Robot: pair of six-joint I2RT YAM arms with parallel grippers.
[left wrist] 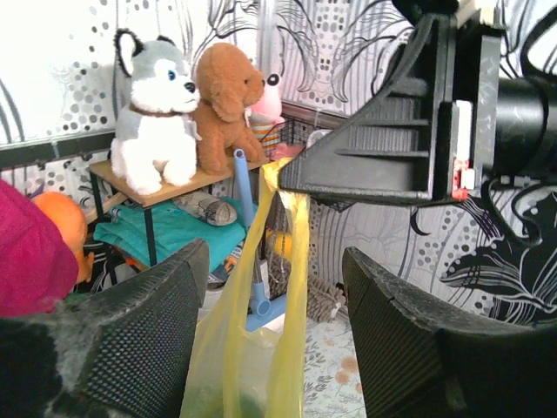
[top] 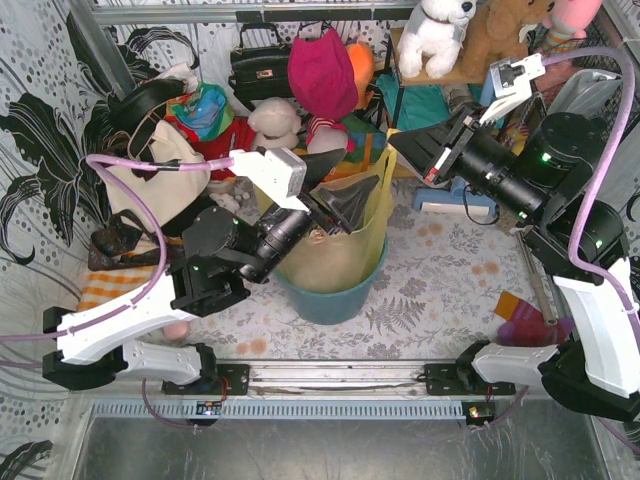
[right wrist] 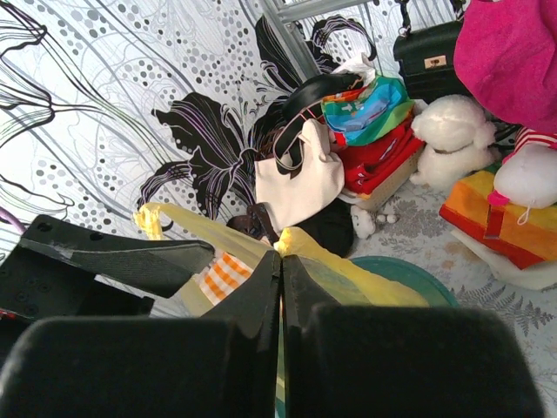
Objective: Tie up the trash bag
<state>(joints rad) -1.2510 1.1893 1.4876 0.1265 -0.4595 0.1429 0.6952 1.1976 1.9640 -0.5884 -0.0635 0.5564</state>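
The yellow-green trash bag [top: 352, 250] sits in a round teal bin [top: 330, 298]. One of its handles is pulled up and to the right. My right gripper [top: 394, 144] is shut on the tip of that handle, and the plastic [right wrist: 365, 272] bunches out past the pressed-together fingertips [right wrist: 270, 287]. My left gripper [top: 340, 206] hovers over the bag's mouth and is open. In the left wrist view the stretched handle loop [left wrist: 261, 287] hangs in the gap between the two fingers [left wrist: 139, 331] without being pinched. My right gripper [left wrist: 283, 172] holds the loop's top.
Plush toys, a black handbag [top: 258, 62], a white tote [top: 150, 165] and a magenta cap [top: 322, 72] crowd the back. A small wooden shelf [left wrist: 165, 187] carries a husky and a brown dog. A blue brush [top: 455, 203] lies right of the bin. Patterned cloth covers the table.
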